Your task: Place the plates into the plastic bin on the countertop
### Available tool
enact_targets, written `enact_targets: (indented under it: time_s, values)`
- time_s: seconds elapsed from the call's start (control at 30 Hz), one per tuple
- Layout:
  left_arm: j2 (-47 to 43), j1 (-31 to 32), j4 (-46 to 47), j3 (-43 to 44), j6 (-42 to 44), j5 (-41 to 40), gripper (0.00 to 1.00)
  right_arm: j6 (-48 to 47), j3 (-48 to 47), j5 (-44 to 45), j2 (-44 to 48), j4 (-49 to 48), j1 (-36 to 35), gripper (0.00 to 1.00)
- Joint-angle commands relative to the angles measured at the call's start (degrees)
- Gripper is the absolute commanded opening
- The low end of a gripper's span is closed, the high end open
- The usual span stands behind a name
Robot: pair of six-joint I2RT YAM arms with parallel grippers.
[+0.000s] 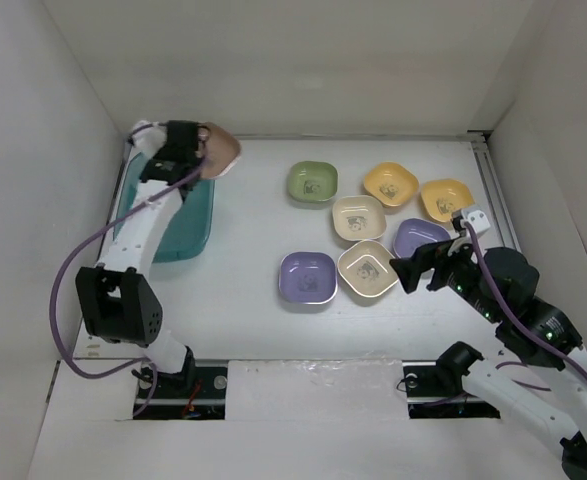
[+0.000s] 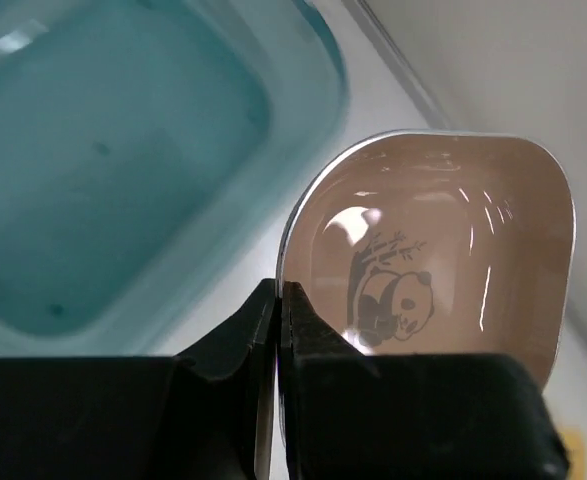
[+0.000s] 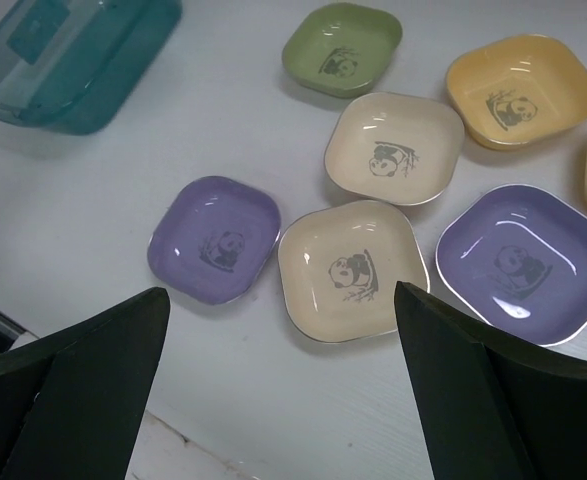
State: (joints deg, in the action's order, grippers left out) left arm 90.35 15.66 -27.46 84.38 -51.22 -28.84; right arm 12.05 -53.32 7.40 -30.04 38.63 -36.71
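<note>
Top view: L hand [image 1: 193,143] over far-left corner of table [image 1: 243,230], pinched on brown plate [image 1: 220,150]. The plate is lifted and sits just past the far end of the teal bin [image 1: 188,215]. Bin lies along left edge, partly under the arm. Seven plates grouped right of centre: green plate [image 1: 312,182], 2 yellow, 2 cream, 2 purple. R hand [image 1: 421,268] hangs at near-right of the group.

L wrist: fingers clamped tight on plate rim, panda print facing cam. Visible bin floor bare.

R wrist: fingers spread wide, nothing held; near cream plate [image 3: 351,268] below the gap.

Step, as I judge it: first plate en route to bin, 0 inside. Next: shift plate over bin interior, lower, level it, release.
</note>
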Motion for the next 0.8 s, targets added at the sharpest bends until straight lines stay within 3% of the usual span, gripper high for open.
enact_targets:
  time_s: [0.0,0.2,0.33,0.53,0.63,0.67,0.77]
  values:
    - [-2.4,-11.6,-0.3,-1.5,-4.2,1.8,0.00,-0.1,1.0,-1.4,0.1,-4.3,0.3,1.00]
    - [6.4,-22.8,7.4,-1.6,-0.8,9.4,0.00,-0.7,2.3,-3.4,0.6,-5.3,0.3,1.00]
    - [12.7,-24.0,11.3,-0.1,1.1,11.1,0.00,-0.7,2.9,-3.4,0.6,-6.4,0.3,1.00]
    - [18.2,-26.1,9.9,2.8,0.8,12.1,0.00,-0.7,3.4,-5.1,0.1,-7.4,0.3,1.00]
    - [16.4,-26.1,11.0,2.2,0.8,12.9,0.19,-0.7,3.4,-5.1,0.1,-8.0,0.3,1.00]
    - [15.3,-26.1,11.7,0.7,0.8,13.5,0.40,-0.7,3.4,-5.7,0.1,-8.0,0.3,1.00]
    - [11.3,-25.3,13.3,-0.1,1.3,14.3,0.66,-0.7,3.4,-6.4,-0.5,-8.6,0.3,1.00]
